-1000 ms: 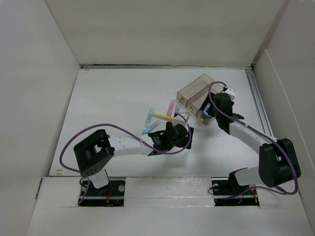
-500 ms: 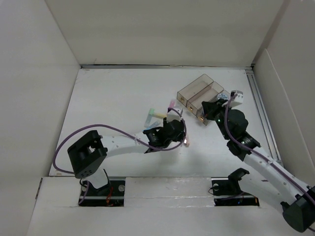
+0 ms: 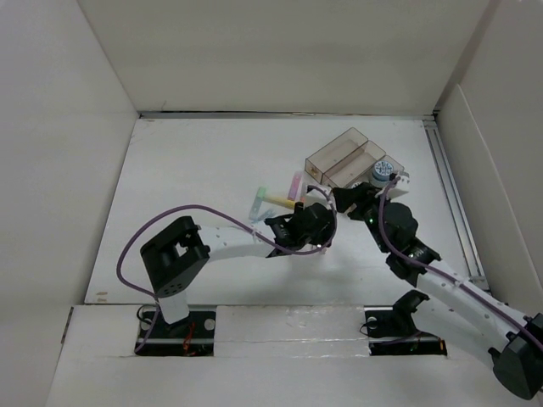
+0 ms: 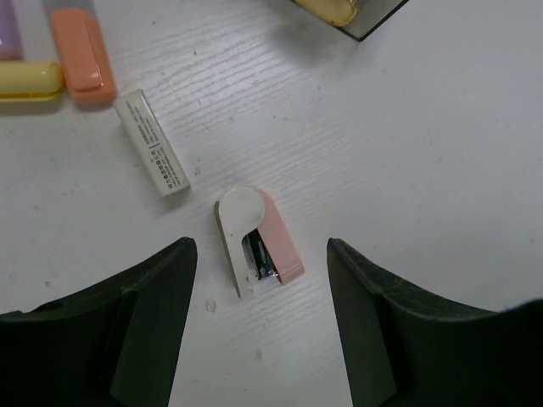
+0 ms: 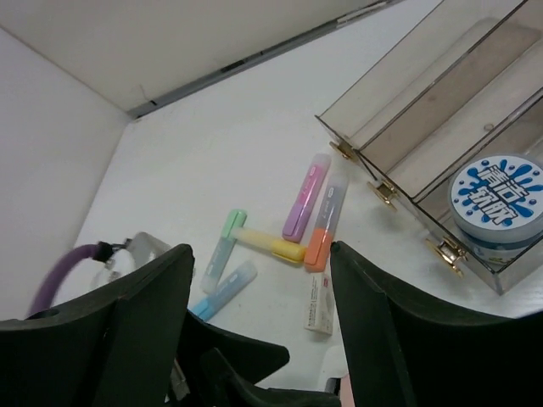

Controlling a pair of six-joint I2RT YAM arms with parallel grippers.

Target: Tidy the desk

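Left hand [image 4: 259,248]: held wide open above the table, nothing gripped; both dark fingers [image 4: 144,297] are seen well apart in the wrist view.
Stapler [image 4: 257,242]: small, pink and white, laid flat on the table right below the gap of the left hand and touched by neither finger.
White box [image 4: 153,155]: a slim labelled piece, laid between the stapler and the orange highlighter, apart from both.
Orange highlighter [image 4: 81,58]: laid just beyond the white box, its side touched by one end of the yellow highlighter [image 4: 30,80].
Other highlighters: a purple highlighter [image 5: 306,197] is laid alongside the orange one on its left; a green highlighter [image 5: 224,246] and a blue highlighter [image 5: 222,291] are laid further left, the green one seemingly met by the yellow one's other end.
Right hand [image 5: 259,254]: also held wide open, nothing between its fingers; it is raised over the table to the right of the left hand, on the near side of the tray.
Tray [image 5: 441,127]: smoky clear, divided into three compartments, with gold fittings on its near wall; it is set at an angle on the far right part of the table.
Round tin [image 5: 496,203]: marked with a blue-and-white splash label and placed in the tray's rightmost compartment.
Table [image 3: 195,170]: the large white surface enclosed by upright white walls [image 3: 68,127]; all the things are gathered on its centre and right.
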